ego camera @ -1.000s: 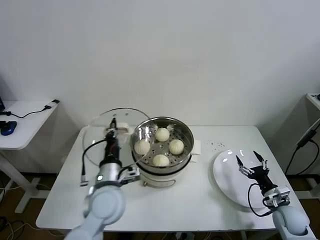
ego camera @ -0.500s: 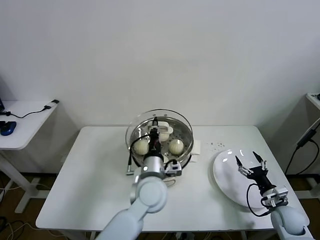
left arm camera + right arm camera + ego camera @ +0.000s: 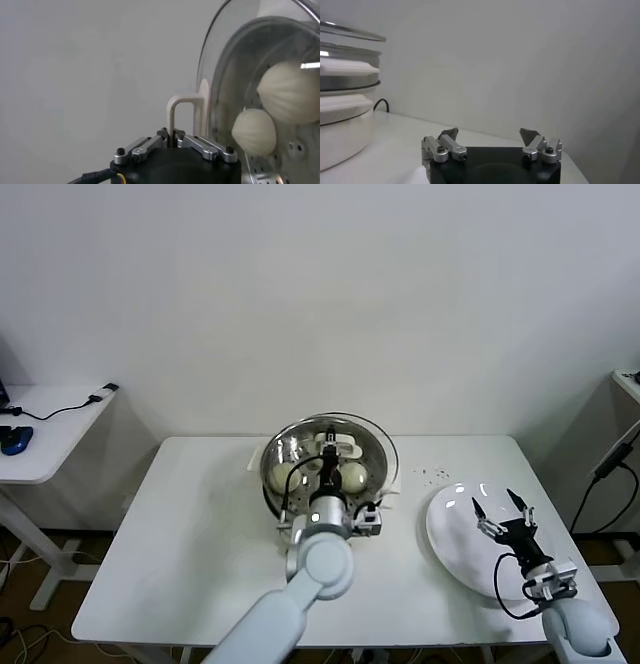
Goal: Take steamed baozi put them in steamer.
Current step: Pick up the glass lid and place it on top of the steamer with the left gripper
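We see a white table with a round shiny steel steamer pot near its middle. Inside it sit small round cream-white baozi buns on a metal tray with holes. Through the glass we can make out two or three buns; the arm hides the rest.

Our left gripper reaches over the pot. Its fingers are pinched tight on the pale handle of the round clear glass lid. The lid is above the pot and covers most of it. In the left wrist view the lid stands close to the buns, and two buns show behind the glass.

Our right gripper waits far off to the right side, above the flat white plate. Its fingers are spread wide and hold nothing. In the right wrist view the pot and lid show far away at the side.

A few dark specks lie on the table between the pot and the plate.
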Controlling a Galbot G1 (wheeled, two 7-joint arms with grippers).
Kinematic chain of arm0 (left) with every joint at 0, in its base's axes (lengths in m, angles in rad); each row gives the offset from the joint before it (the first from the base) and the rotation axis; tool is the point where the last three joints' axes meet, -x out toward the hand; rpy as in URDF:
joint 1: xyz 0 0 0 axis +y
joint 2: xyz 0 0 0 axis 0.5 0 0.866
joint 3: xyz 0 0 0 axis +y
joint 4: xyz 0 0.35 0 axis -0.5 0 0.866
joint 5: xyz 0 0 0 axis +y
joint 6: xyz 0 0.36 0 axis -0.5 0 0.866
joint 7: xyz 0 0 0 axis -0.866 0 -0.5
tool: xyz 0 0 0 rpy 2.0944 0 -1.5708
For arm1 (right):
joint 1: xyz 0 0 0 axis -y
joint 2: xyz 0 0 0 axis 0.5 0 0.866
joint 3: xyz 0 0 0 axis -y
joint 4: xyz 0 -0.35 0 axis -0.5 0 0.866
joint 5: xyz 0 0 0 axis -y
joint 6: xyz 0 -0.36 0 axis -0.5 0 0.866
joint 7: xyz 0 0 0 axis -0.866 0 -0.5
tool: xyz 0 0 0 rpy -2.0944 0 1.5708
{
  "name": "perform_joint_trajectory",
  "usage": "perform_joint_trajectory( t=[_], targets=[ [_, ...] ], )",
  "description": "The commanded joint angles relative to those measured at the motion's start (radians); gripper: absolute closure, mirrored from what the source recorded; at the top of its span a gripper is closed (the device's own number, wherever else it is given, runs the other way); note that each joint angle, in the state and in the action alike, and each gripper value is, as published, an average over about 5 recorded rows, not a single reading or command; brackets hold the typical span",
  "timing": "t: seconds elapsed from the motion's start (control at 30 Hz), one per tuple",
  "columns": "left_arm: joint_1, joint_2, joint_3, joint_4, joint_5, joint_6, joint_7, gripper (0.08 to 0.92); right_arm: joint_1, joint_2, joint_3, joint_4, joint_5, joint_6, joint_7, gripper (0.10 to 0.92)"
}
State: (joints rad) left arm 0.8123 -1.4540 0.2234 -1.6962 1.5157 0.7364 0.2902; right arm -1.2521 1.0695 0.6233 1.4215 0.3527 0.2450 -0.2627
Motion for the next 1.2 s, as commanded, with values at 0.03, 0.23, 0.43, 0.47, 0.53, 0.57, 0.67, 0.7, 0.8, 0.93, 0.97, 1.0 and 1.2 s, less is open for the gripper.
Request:
perform_joint_trajectory(
  t=[0.03, 0.23, 0.43, 0.47, 0.53, 0.57, 0.67, 0.7, 0.8, 0.93, 0.97, 1.0, 1.2],
  targets=[
    [-0.02, -0.019, -0.006, 0.066, -0.005, 0.048, -0.012, 0.856, 0.001, 0.002, 0.001, -0.003, -0.002, 0.001, -0.001, 0.203],
    [-0.019, -0.009, -0.024, 0.064, -0.006, 0.047, -0.014, 0.856, 0.001, 0.004, 0.001, -0.002, -0.005, 0.002, -0.001, 0.203],
    [-0.009, 0.002, -0.035, 0.059, -0.013, 0.047, -0.015, 0.856, 0.003, 0.009, 0.002, -0.005, -0.009, 0.002, -0.002, 0.203],
    [-0.007, 0.002, -0.036, 0.058, -0.014, 0.048, -0.016, 0.856, 0.003, 0.01, 0.001, -0.005, -0.01, 0.002, -0.002, 0.203],
    [-0.004, 0.003, -0.037, 0.057, -0.019, 0.048, -0.017, 0.856, 0.004, 0.011, 0.001, -0.005, -0.012, 0.002, -0.002, 0.203],
    [-0.003, 0.003, -0.037, 0.056, -0.021, 0.048, -0.018, 0.856, 0.004, 0.012, 0.001, -0.005, -0.013, 0.002, -0.002, 0.203],
    [-0.002, 0.003, -0.036, 0.057, -0.028, 0.049, -0.022, 0.856, 0.005, 0.013, 0.001, -0.007, -0.015, 0.002, -0.002, 0.203],
    [-0.001, 0.002, -0.036, 0.058, -0.029, 0.049, -0.023, 0.856, 0.006, 0.013, 0.001, -0.007, -0.015, 0.002, -0.002, 0.203],
    [-0.002, 0.001, -0.033, 0.062, -0.036, 0.049, -0.029, 0.856, 0.006, 0.014, 0.002, -0.008, -0.016, 0.002, -0.003, 0.203],
    [-0.001, -0.003, -0.036, 0.067, -0.038, 0.049, -0.031, 0.856, 0.007, 0.017, 0.003, -0.009, -0.017, 0.003, -0.003, 0.203],
    [-0.001, -0.003, -0.037, 0.068, -0.038, 0.049, -0.031, 0.856, 0.007, 0.017, 0.004, -0.009, -0.017, 0.003, -0.003, 0.203],
    [0.0, -0.002, -0.037, 0.068, -0.038, 0.049, -0.03, 0.856, 0.007, 0.018, 0.004, -0.01, -0.017, 0.004, -0.003, 0.203],
    [0.005, 0.01, -0.042, 0.057, -0.052, 0.036, -0.027, 0.856, 0.009, 0.021, 0.005, -0.012, -0.018, 0.004, -0.003, 0.203]
  ],
)
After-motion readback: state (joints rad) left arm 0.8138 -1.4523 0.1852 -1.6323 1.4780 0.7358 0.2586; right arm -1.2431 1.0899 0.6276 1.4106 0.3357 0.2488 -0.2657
